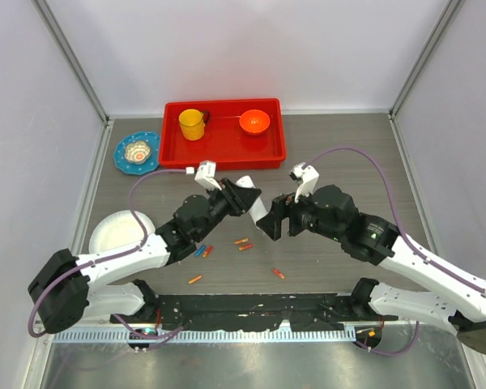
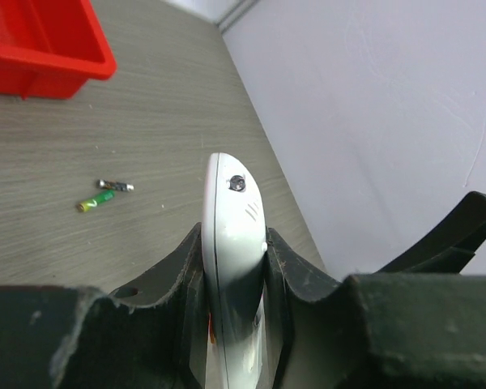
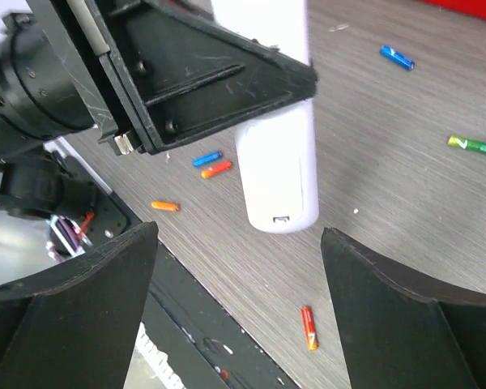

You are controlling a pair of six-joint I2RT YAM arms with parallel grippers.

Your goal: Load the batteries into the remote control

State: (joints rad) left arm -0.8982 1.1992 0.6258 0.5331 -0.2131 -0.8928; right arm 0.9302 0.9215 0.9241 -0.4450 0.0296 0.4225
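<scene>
The white remote control [image 2: 231, 219] stands on edge between the fingers of my left gripper [image 2: 233, 243], which is shut on it above the table's middle [image 1: 247, 197]. In the right wrist view its rounded lower end [image 3: 277, 182] hangs below the left gripper's black fingers [image 3: 202, 73]. My right gripper [image 3: 239, 233] is open, its jaws wide apart just short of that end and holding nothing [image 1: 271, 223]. Batteries lie loose on the table: a blue one [image 3: 211, 158], orange ones [image 3: 216, 169] [image 3: 165, 206], a red one [image 3: 309, 327], a green one [image 2: 95, 201].
A red tray [image 1: 223, 154] at the back holds a yellow cup [image 1: 192, 124] and an orange bowl [image 1: 254, 121]. A blue patterned dish [image 1: 137, 151] sits left of it, a white plate [image 1: 117, 230] nearer on the left. Grey walls enclose the table.
</scene>
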